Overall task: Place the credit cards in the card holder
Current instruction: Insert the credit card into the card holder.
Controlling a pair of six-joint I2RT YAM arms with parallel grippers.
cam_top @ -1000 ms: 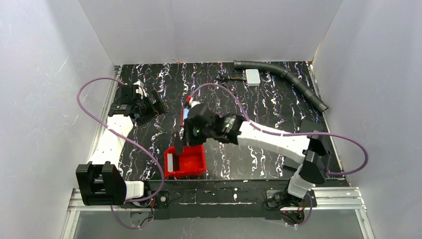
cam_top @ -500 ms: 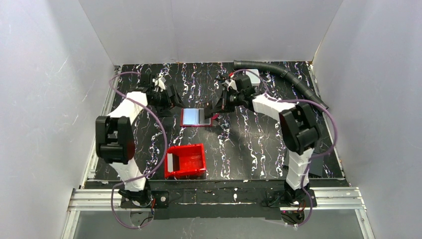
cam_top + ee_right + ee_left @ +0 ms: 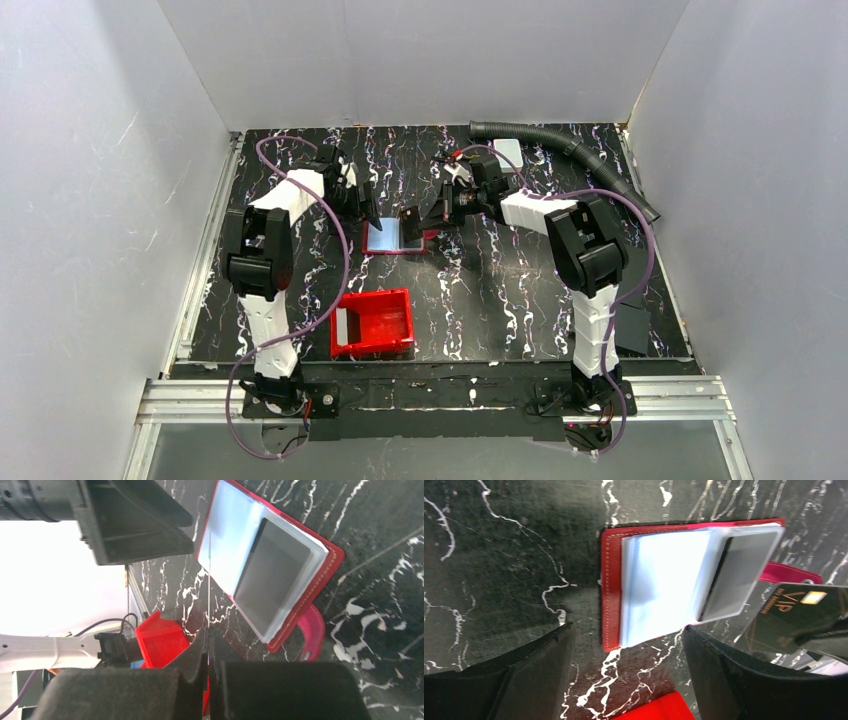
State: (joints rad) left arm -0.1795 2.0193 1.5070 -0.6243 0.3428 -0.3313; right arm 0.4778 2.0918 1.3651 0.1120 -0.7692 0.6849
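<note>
Red leather card holder [image 3: 610,590] lies open on our black marble counter [image 3: 499,570]. Our right claw [image 3: 209,647] pinches the thin dark credit card [image 3: 794,617] beside it; left claw [image 3: 362,203] gapes wide. We should tip the card flat, then slide it in slowly

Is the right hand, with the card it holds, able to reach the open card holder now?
Probably yes. The right hand holds a credit card right beside the open card holder, and nothing lies between them. The left hand, open, is over the holder's opposite edge, clear of the card.
</note>
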